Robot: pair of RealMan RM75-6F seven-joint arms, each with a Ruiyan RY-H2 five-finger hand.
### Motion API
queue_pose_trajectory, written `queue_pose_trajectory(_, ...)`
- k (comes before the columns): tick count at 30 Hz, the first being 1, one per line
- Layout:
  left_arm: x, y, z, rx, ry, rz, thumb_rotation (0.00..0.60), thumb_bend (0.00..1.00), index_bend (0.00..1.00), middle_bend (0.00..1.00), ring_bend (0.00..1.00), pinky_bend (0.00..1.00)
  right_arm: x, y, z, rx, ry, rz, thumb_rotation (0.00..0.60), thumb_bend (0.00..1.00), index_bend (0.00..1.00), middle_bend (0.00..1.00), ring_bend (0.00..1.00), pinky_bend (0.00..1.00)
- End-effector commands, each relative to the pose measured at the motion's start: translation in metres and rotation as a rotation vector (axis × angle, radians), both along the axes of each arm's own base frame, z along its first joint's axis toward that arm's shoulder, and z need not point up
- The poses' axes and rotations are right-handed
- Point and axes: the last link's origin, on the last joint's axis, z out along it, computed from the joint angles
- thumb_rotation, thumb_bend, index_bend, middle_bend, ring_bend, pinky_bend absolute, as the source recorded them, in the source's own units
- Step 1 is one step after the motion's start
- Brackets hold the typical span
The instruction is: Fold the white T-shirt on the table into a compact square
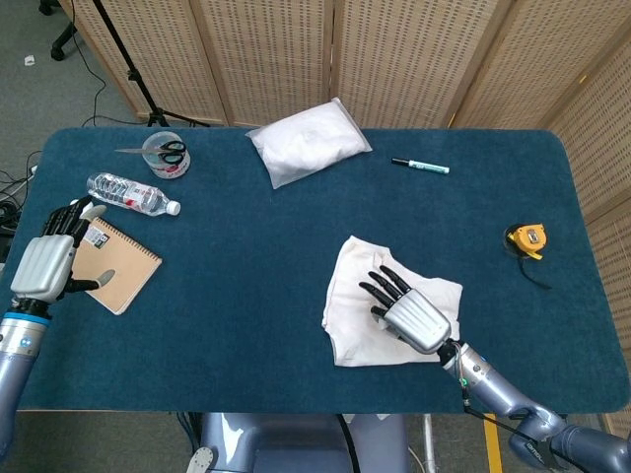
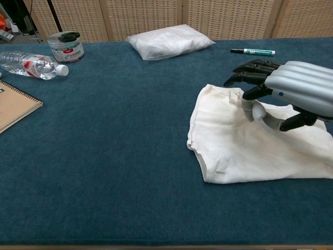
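The white T-shirt (image 1: pixel 360 286) lies on the right half of the blue table (image 1: pixel 246 256), with its right end doubled back over its middle. My right hand (image 1: pixel 414 313) hovers over that folded part and pinches the cloth between thumb and fingers, the other fingers pointing toward the sleeve. In the chest view the right hand (image 2: pixel 291 91) sits just above the T-shirt (image 2: pixel 234 140), with cloth rising to its thumb. My left hand (image 1: pixel 44 264) is at the table's left edge, fingers apart and holding nothing.
A spiral notebook (image 1: pixel 123 266) lies beside my left hand, with a water bottle (image 1: pixel 128 193) and a jar holding scissors (image 1: pixel 166 153) behind it. A white bagged packet (image 1: pixel 308 140) and a marker (image 1: pixel 421 165) lie at the back. A yellow tape measure (image 1: pixel 525 239) sits far right.
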Motion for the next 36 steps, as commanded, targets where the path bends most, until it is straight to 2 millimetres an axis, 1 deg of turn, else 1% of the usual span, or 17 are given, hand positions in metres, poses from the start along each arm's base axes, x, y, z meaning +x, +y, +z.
queue_pose_trajectory(1,0.0,0.001,0.0,-0.001,-0.002,0.001,0.6,0.2,0.0,0.0,0.0,0.0,0.01,0.01,-0.014,0.021,0.009,0.03,0.6,0.62,0.72,0.15,0.0,0.0)
queue_pose_trajectory(4,-0.001,0.001,0.0,-0.004,0.0,0.003,0.6,0.2,0.0,0.0,0.0,0.0,0.016,0.015,-0.021,0.029,0.005,0.047,0.6,0.62,0.72,0.15,0.0,0.0)
queue_pose_trajectory(10,-0.001,0.001,-0.001,-0.008,0.002,0.003,0.6,0.2,0.0,0.0,0.0,0.0,0.023,0.019,-0.038,0.039,0.006,0.07,0.6,0.62,0.72,0.15,0.0,0.0)
queue_pose_trajectory(13,-0.001,0.001,-0.001,-0.007,0.002,0.002,0.6,0.2,0.0,0.0,0.0,0.0,0.026,0.018,-0.05,0.047,0.015,0.08,0.6,0.62,0.72,0.15,0.0,0.0)
queue_pose_trajectory(17,-0.001,0.001,-0.001,-0.006,0.002,0.003,0.6,0.2,0.0,0.0,0.0,0.0,0.031,0.017,-0.059,0.043,0.02,0.104,0.6,0.62,0.72,0.15,0.0,0.0)
queue_pose_trajectory(20,-0.001,0.002,-0.001,-0.008,0.003,0.004,0.6,0.2,0.0,0.0,0.0,0.0,0.038,0.019,-0.067,0.049,0.019,0.133,0.6,0.62,0.72,0.15,0.0,0.0)
queue_pose_trajectory(28,-0.002,0.002,-0.001,-0.008,0.0,0.006,0.6,0.2,0.0,0.0,0.0,0.0,0.044,0.02,-0.076,0.037,0.046,0.185,0.6,0.62,0.72,0.15,0.0,0.0)
queue_pose_trajectory(32,-0.002,0.002,-0.001,-0.01,0.0,0.007,0.6,0.2,0.0,0.0,0.0,0.0,0.041,0.018,-0.081,0.012,0.087,0.213,0.6,0.62,0.72,0.15,0.0,0.0)
queue_pose_trajectory(36,-0.002,0.002,-0.001,-0.011,0.002,0.008,0.6,0.2,0.0,0.0,0.0,0.0,0.043,0.021,-0.083,0.007,0.079,0.227,0.6,0.61,0.72,0.15,0.0,0.0)
